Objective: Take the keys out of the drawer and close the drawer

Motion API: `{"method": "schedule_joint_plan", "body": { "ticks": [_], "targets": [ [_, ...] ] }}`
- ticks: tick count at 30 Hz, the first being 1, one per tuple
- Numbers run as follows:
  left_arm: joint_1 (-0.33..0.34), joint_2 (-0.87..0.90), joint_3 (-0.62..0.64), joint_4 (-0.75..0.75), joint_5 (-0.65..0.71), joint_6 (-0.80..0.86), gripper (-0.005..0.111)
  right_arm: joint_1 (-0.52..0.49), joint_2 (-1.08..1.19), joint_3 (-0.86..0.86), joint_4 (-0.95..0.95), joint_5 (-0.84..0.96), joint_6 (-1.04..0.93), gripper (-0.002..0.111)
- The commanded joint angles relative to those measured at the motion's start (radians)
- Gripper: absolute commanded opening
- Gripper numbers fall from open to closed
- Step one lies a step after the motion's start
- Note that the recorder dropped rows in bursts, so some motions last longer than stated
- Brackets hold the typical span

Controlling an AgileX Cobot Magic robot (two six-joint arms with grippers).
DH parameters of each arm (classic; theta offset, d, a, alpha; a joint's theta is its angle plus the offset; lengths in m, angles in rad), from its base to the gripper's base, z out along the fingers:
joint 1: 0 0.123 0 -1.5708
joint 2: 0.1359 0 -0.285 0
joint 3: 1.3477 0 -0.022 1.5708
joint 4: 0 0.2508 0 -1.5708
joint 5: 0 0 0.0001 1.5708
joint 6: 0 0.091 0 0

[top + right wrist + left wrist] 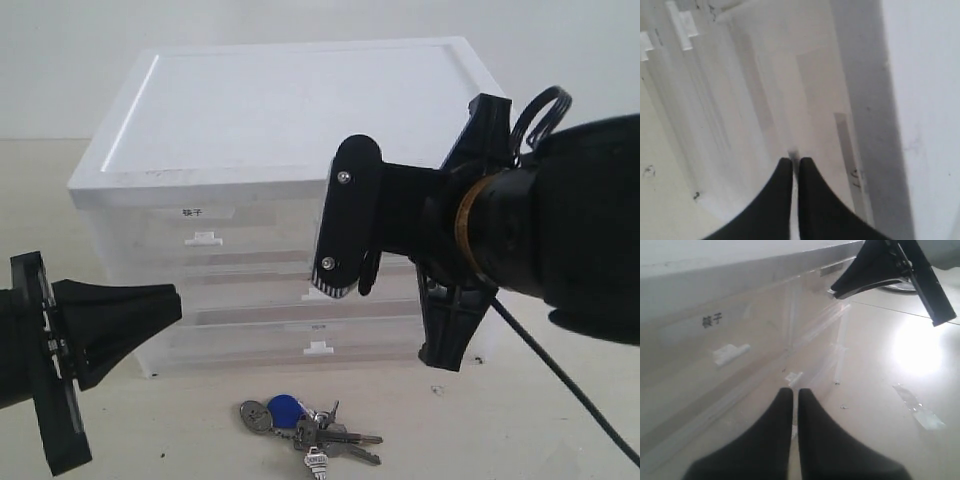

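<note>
Background: plain white wall point(300, 20). Work surface: pale bench point(180, 445), with a white cabinet point(300, 100) of see-through plastic drawers standing on it.

Keys point(312, 430): out of the cabinet, lying flat on the bench just in front of its lowest drawer. The blue fob and the round silvery tag lie at the end of the bunch on the left arm's side. Neither hand touches them.

Drawer point(815, 315): the half-width one in the top row, on the right arm's side. In the exterior view it is mostly hidden behind the right arm. In the left wrist view its front stands in line with that of the twin drawer point(150, 235), which carries the label in bold characters.

Right hand point(791, 160): fingers pressed together, gripping nothing. Its tip is at the front of the drawer; contact cannot be confirmed.

Left hand point(791, 390): fingers together with only a thin slit between them, gripping nothing. It is raised, in front of the cabinet on the twin drawer's side, apart from the keys.
</note>
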Motion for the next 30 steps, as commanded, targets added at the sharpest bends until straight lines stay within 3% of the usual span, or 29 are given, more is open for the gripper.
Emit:
{"method": "schedule_joint_plan", "body": {
  "ticks": [1,4,8,10,13,16,19,24,30],
  "targets": [
    [-0.002,0.003,-0.037,0.185,0.032,-0.05,0.005,0.081,-0.014,0.0,0.031,0.013,-0.026,0.0],
    [-0.051,0.003,-0.083,0.187,0.233,-0.152,0.005,0.149,-0.045,-0.001,0.034,0.027,-0.026,0.0],
    [-0.237,0.005,-0.116,0.168,0.452,-0.148,0.005,0.172,-0.082,-0.001,0.038,0.032,-0.013,0.0],
    [-0.327,0.02,-0.133,-0.001,0.617,-0.105,0.005,0.172,-0.091,-0.001,0.035,0.046,-0.014,0.0],
    [-0.414,0.068,-0.159,-0.327,0.772,0.15,0.005,0.172,-0.097,-0.001,0.038,0.048,-0.017,0.0],
    [-0.455,0.138,-0.16,-0.63,0.701,0.457,0.005,0.172,-0.102,-0.001,0.039,0.048,-0.017,0.0],
    [-0.476,0.219,-0.16,-0.857,0.607,0.64,0.005,0.172,-0.102,-0.001,0.039,0.053,-0.015,0.0],
    [-0.49,0.3,-0.16,-0.965,0.487,0.725,0.005,0.172,-0.102,-0.001,0.039,0.053,-0.015,0.0],
    [-0.498,0.267,-0.16,-0.984,0.477,0.707,0.005,0.172,-0.102,-0.001,0.039,0.057,-0.017,0.0]
  ]
}}
